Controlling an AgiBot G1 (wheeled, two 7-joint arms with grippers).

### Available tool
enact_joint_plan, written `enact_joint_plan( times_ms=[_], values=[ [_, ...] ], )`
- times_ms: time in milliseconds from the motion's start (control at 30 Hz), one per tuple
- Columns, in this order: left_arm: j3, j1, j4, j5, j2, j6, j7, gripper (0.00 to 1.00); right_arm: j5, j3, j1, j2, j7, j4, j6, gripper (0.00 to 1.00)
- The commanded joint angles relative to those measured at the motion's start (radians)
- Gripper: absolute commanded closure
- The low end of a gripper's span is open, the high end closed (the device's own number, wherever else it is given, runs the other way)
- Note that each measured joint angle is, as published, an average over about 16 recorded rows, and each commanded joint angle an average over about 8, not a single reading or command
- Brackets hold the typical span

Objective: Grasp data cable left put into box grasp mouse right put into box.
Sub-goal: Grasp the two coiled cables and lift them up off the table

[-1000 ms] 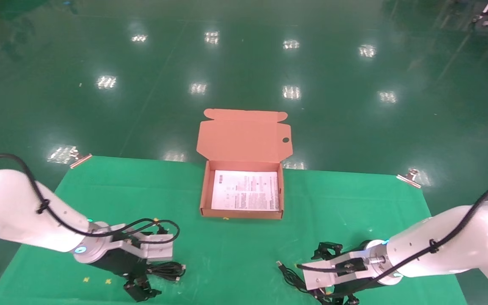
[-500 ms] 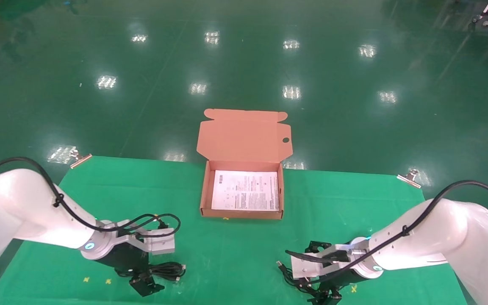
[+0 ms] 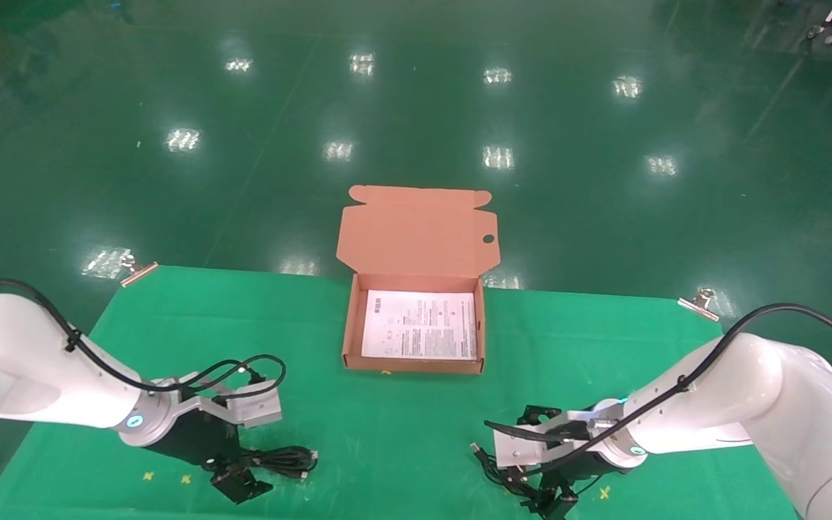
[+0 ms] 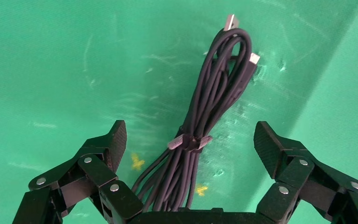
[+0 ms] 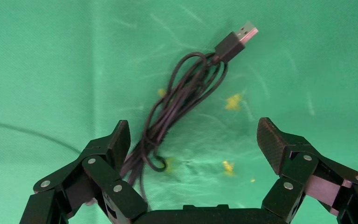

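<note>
Head view: box (image 3: 416, 362) sat open mid-mat, ready | I had left gripper (image 4: 189, 142) spread wide astride cable (image 4: 212, 107) for a pinch | right gripper (image 5: 193, 140) gaped over mouse cord (image 5: 182, 100); mouse hidden

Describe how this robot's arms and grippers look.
Both arms are glossy white with black cables tied along them, ending in silver wrist blocks with small cyan lights. The left gripper and right gripper are black linkage fingers with silver rivets and textured pads.
</note>
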Motion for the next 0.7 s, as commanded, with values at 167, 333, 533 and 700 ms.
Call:
enact_joint_plan(
  times_ms=[167, 333, 533, 700],
  values=[
    [-0.006, -0.001, 0.014, -0.009, -0.002, -0.005, 0.001, 1.00, 0.003, 0.001, 0.001, -0.003, -0.007, -0.007, 0.007, 1.00],
    [-0.003, 0.000, 0.005, -0.006, -0.002, -0.002, 0.000, 1.00, 0.001, 0.001, 0.001, -0.001, -0.003, -0.002, 0.003, 1.00],
    [-0.001, 0.000, -0.001, -0.002, -0.001, 0.000, 0.000, 1.00, 0.000, 0.000, 0.000, 0.000, 0.001, 0.002, -0.001, 1.00],
    [0.000, 0.000, -0.005, 0.000, -0.001, 0.001, -0.001, 1.00, -0.001, 0.000, 0.000, 0.001, 0.002, 0.004, -0.002, 1.00]
  ],
)
